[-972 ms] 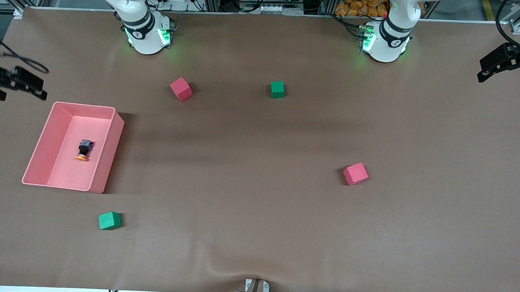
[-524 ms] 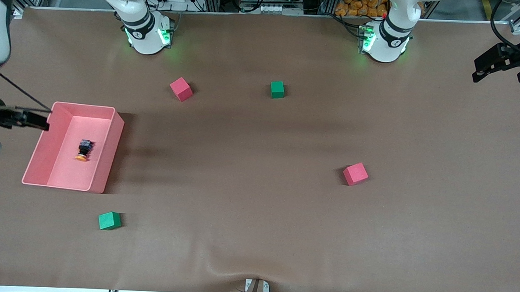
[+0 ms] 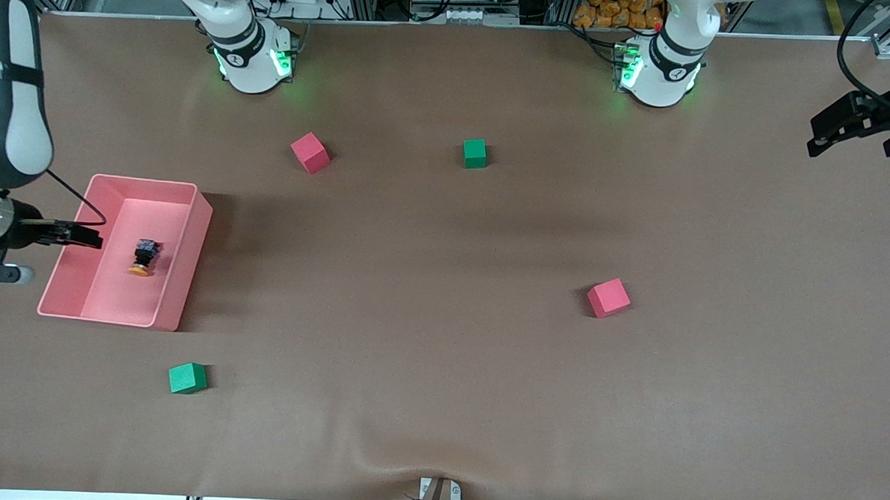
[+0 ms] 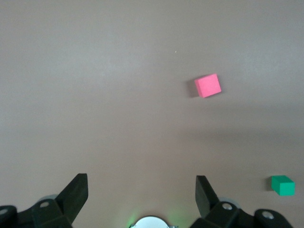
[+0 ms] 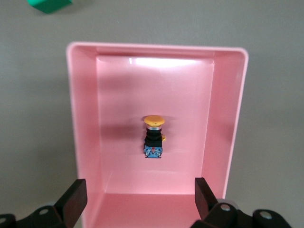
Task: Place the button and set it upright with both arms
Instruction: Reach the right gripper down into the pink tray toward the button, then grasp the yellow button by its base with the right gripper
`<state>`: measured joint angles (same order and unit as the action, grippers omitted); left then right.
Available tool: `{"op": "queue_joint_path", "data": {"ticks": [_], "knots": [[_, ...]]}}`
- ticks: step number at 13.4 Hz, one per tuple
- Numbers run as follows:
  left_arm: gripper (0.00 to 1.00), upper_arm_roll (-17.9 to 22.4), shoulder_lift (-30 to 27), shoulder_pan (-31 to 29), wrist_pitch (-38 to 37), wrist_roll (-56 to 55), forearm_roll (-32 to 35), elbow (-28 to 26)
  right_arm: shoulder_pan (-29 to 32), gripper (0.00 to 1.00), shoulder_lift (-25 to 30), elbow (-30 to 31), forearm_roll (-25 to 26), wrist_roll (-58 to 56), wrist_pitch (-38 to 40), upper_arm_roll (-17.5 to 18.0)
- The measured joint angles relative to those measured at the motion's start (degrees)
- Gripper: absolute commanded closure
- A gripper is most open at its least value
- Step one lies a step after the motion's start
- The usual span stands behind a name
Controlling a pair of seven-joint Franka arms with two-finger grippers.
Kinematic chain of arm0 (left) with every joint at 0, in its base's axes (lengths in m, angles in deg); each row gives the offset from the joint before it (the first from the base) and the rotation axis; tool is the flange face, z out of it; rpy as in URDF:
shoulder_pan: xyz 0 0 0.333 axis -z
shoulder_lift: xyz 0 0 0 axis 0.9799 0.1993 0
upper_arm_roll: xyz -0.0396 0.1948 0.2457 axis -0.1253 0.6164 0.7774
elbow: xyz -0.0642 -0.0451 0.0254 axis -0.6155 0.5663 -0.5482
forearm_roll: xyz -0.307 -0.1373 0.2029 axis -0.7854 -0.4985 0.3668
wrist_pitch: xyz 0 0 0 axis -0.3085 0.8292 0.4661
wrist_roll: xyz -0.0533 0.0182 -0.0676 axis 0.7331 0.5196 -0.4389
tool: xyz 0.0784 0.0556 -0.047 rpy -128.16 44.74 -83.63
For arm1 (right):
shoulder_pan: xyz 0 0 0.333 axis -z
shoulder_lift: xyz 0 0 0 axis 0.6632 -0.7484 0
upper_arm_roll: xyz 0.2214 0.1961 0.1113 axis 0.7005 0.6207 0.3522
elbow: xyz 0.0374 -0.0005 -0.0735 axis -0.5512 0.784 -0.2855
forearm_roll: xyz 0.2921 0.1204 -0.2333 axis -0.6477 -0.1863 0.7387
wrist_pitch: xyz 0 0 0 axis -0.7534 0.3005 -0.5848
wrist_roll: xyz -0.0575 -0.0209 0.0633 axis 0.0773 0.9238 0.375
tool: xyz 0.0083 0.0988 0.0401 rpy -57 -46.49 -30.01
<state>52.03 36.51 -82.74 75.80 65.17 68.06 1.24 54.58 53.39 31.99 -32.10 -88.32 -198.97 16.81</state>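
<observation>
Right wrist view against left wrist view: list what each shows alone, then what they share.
Only the right wrist view shows the pink bin with the button lying on its side inside, orange cap toward the bright end wall, and the open right gripper over the bin. Only the left wrist view shows a red cube and the open left gripper over bare table. Both show brown table and a green cube, though whether it is the same cube cannot be told.
</observation>
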Motion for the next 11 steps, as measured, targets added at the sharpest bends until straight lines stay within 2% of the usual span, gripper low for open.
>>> {"op": "queue_joint_path", "data": {"ticks": [3,8,11], "knots": [[0.00,1.0,1.2,2.5,0.7,0.0,0.0,0.0,1.4,0.00,-2.1,4.5,-0.1,-2.4,-6.4,0.0],[0.00,1.9,1.5,3.1,0.8,0.0,0.0,-0.1,2.8,0.00,-7.8,5.3,-0.8,-4.3,-12.2,0.0],[0.00,1.9,1.6,3.2,0.8,0.0,0.0,-0.4,3.0,0.00,-10.8,6.0,-3.5,-5.3,-14.4,0.0]]}}
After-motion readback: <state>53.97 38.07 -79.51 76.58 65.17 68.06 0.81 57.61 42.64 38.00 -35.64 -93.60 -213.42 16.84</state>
